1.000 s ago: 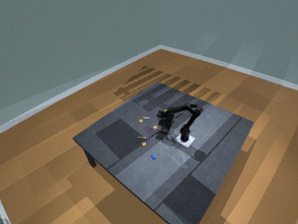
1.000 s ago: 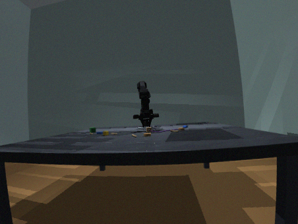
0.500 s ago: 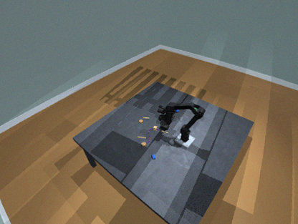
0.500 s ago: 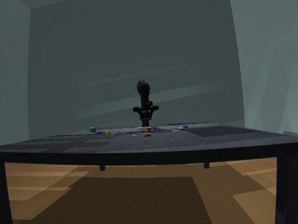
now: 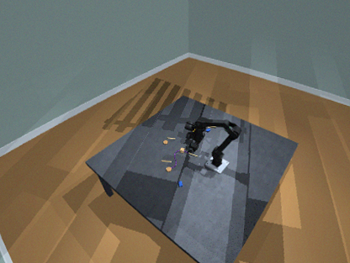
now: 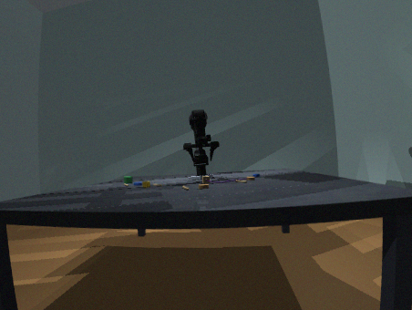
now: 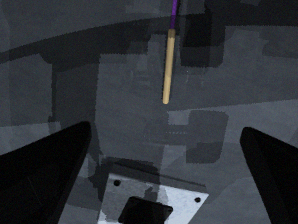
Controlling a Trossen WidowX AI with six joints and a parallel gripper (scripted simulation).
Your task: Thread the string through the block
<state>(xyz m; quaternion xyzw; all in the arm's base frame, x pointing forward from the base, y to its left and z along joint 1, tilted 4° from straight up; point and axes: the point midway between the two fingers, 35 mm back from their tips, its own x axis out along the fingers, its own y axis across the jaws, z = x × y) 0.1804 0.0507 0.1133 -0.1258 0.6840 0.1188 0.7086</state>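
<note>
Stick point(image 5: 193, 154) point(image 7: 168, 70) lies on the tabletop point(image 5: 208, 201) point(image 6: 205, 201) point(image 7: 130, 100) beyond the block point(image 5: 182, 150) point(image 6: 206, 177) — jaws point(image 5: 190, 148) spread wide, holding nothing — probably released there after threading, its string point(image 5: 175, 158) point(image 7: 174, 14) trailing blockward.

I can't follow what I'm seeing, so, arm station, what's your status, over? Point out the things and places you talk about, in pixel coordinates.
Tool point(image 5: 193, 149) point(image 6: 201, 146) point(image 7: 168, 132) wide open, holding nothing. Stick point(image 5: 193, 154) point(image 7: 168, 67) lying on table, purple string point(image 5: 176, 158) point(image 6: 223, 180) point(image 7: 174, 14) at one end. Nothing between stick and tool in wrist view.
</note>
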